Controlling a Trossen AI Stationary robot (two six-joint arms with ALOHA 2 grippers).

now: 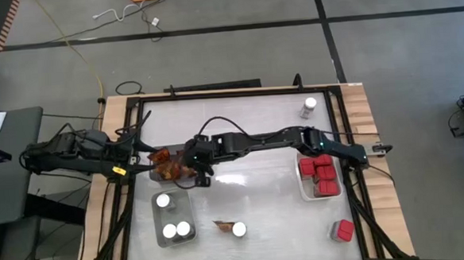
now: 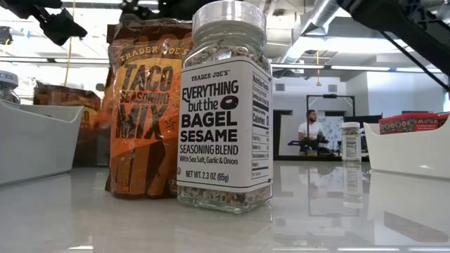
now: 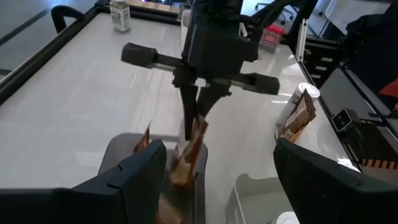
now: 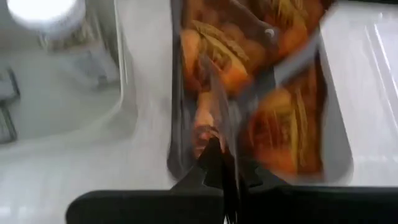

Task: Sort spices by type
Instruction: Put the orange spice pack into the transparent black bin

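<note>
Pinched shut, my right gripper point(image 3: 194, 118) holds a light, crinkly, floppy packet point(image 3: 186, 158) by its top edge; left gripper point(image 1: 130, 161) waits wide.

High view: looks straight down on my whole table point(image 1: 239, 114), both my arms and the floor around it. Low view: sits at table-top height, facing level across the surface into the room, very close to a seasoning jar point(image 2: 225, 105) and a taco packet point(image 2: 144, 105) that fill much of the frame; the high view shows this same pair near the table's front edge. Left wrist view: looks forward past my left gripper point(image 3: 217, 177) at my right gripper point(image 3: 194, 118) over a tray of packets point(image 3: 118, 146). Right wrist view: points steeply down, very near, into that same tray point(image 4: 339, 155), which the high view also shows.
</note>
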